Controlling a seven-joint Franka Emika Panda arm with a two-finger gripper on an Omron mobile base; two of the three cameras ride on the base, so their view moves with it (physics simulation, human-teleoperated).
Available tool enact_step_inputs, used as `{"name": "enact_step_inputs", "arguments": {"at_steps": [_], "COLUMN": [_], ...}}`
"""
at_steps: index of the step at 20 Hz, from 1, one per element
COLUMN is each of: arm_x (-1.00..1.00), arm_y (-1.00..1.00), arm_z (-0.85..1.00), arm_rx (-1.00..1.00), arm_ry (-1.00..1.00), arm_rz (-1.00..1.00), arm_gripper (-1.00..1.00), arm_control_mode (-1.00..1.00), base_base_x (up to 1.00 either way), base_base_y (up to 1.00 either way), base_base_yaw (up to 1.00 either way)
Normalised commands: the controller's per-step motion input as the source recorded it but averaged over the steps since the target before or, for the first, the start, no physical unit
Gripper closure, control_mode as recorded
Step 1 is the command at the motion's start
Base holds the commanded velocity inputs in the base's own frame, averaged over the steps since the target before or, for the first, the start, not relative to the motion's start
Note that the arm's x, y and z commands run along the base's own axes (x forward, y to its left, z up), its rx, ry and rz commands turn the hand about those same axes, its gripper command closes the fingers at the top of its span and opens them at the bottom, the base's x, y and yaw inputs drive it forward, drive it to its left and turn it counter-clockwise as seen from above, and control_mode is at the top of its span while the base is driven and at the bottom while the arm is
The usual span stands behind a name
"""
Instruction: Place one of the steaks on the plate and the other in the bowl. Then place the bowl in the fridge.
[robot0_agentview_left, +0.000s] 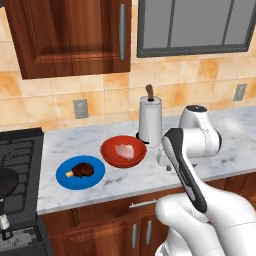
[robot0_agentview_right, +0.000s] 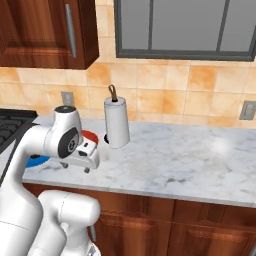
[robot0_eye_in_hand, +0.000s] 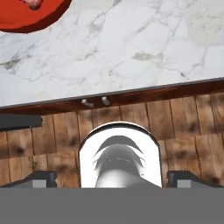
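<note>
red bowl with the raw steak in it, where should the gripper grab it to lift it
Grip the red bowl by its rim, coming straight down from above with one finger inside and one outside the wall. It is shallow and wide, likely too wide to span. The near-right rim looks best: the pale steak sits mid-bowl, the paper towel roll crowds the far side, and the open gripper is already on that side.

Two steaks (robot0_agentview_left: 125, 150), one plate (robot0_agentview_left: 64, 178), one bowl (robot0_agentview_left: 111, 155)
</note>
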Motion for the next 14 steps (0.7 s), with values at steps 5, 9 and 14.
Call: {"name": "enact_step_inputs", "arguments": {"at_steps": [5, 9, 14], "arm_x": [0.49, 0.38, 0.67], "arm_y": [0.07, -0.06, -0.03], "arm_z": [0.28, 0.57, -0.06], "arm_rx": [0.16, 0.22, 0.07], "arm_ry": [0.02, 0.1, 0.02], "arm_rz": [-0.04, -0.16, -0.22], "arm_gripper": [-1.0, -1.0, -1.0], "arm_control_mode": [-1.0, -1.0, -1.0], "base_base_x": [0.0, 0.0, 0.0], "base_base_y": [0.0, 0.0, 0.0], "base_base_yaw": [0.0, 0.0, 0.0]}}
